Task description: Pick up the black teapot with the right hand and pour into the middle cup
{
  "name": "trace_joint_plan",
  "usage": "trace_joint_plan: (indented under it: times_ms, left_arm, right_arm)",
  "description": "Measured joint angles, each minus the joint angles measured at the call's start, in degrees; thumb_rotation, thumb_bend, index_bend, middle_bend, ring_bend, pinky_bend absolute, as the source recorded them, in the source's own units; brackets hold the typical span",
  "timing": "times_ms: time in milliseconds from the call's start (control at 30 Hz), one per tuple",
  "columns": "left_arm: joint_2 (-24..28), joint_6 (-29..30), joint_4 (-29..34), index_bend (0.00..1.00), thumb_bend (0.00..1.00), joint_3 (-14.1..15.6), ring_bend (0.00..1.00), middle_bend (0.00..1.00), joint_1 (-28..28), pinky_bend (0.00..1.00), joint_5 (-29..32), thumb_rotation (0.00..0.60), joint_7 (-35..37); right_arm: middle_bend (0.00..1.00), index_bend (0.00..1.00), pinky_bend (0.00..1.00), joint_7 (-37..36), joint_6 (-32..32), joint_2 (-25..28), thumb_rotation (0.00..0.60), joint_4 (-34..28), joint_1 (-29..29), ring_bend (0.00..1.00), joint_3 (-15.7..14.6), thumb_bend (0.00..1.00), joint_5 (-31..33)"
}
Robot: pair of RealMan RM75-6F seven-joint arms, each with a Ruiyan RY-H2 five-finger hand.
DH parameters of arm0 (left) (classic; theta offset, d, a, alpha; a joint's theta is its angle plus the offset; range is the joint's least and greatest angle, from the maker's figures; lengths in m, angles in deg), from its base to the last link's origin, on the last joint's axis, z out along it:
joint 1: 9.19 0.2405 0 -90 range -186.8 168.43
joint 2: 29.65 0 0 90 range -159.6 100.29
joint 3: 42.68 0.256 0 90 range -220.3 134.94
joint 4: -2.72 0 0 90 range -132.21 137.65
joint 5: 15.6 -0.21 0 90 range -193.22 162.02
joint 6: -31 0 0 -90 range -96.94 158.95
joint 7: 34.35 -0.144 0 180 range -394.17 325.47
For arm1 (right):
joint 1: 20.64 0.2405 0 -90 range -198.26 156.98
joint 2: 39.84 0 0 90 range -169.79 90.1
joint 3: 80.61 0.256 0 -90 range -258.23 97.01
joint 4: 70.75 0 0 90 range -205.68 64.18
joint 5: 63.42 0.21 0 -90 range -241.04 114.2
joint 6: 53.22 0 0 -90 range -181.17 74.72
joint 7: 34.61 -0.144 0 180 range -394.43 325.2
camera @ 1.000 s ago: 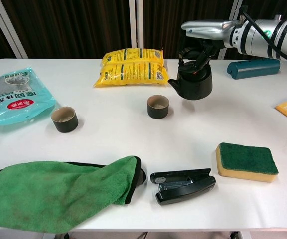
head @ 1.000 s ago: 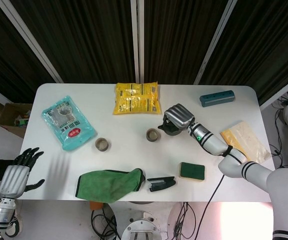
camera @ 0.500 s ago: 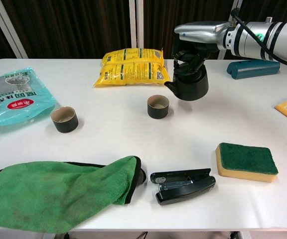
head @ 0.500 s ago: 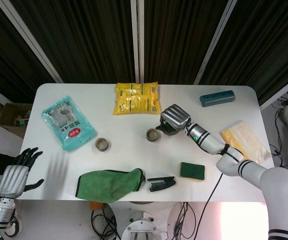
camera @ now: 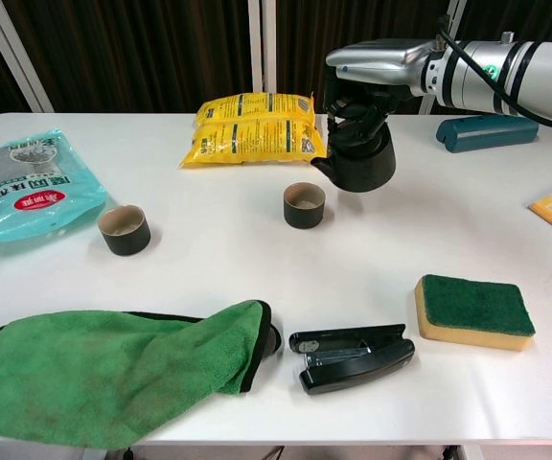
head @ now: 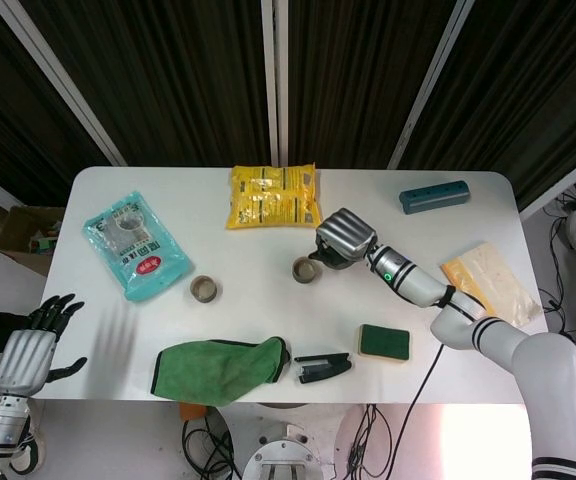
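The black teapot hangs just above the white table, tilted slightly to the left, its spout pointing left toward the middle cup. My right hand grips it from above by the handle; in the head view this hand hides most of the pot. The spout tip stays right of and slightly behind the cup, apart from it. Another dark cup stands further left. My left hand hovers off the table's near-left corner, fingers spread, holding nothing.
A green cloth lies at the front left, with a black stapler and a green-topped sponge to its right. A yellow bag, a teal bag and a teal case lie further back.
My right hand has carried the teapot leftward, bringing the spout nearer the middle cup. The left hand has barely moved.
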Motion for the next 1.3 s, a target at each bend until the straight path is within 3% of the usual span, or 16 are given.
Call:
trace_joint_plan:
  times_ms: [1300]
  left_arm:
    - [-0.7, 0.2, -2.0, 0.17, 0.13, 0.0, 0.07, 0.09, 0.1, 0.22, 0.0, 0.6, 2.1]
  right_arm:
    - [1.0, 1.0, 0.77, 10.1, 1.7, -0.6, 0.6, 0.5, 1.7, 0.98, -2.3, 0.33, -2.6]
